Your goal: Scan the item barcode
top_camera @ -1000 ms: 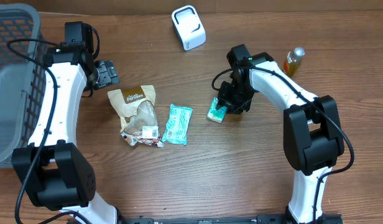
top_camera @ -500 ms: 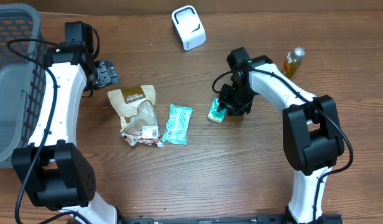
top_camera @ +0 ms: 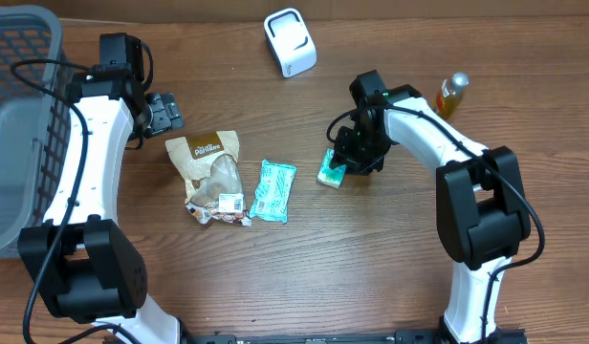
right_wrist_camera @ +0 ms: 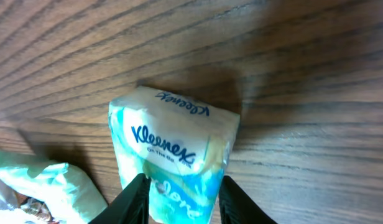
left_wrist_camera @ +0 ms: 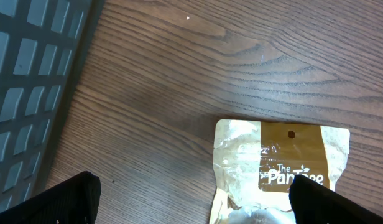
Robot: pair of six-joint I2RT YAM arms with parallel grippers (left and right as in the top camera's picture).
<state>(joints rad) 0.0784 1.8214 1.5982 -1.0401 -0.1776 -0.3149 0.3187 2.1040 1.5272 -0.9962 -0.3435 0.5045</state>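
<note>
On brown wooden table (top_camera: 371,277), right of centre: right gripper (top_camera: 355,159) partly closed, fingers (right_wrist_camera: 137,198) pinching both sides of small teal-and-white Kleenex tissue pack (right_wrist_camera: 173,152); pack well apart from white box-shaped scanner (top_camera: 290,41); left gripper (top_camera: 162,112) fully spread, holding nothing, above brown plastic snack pouch (left_wrist_camera: 281,168).

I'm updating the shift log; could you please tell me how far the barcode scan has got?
Done: the right fingers grip the white-and-teal Kleenex tissue pack. In hand: probably getting a firm hold of it on the wooden table. Left: carrying it to the white boxy scanner and showing its barcode.
</note>
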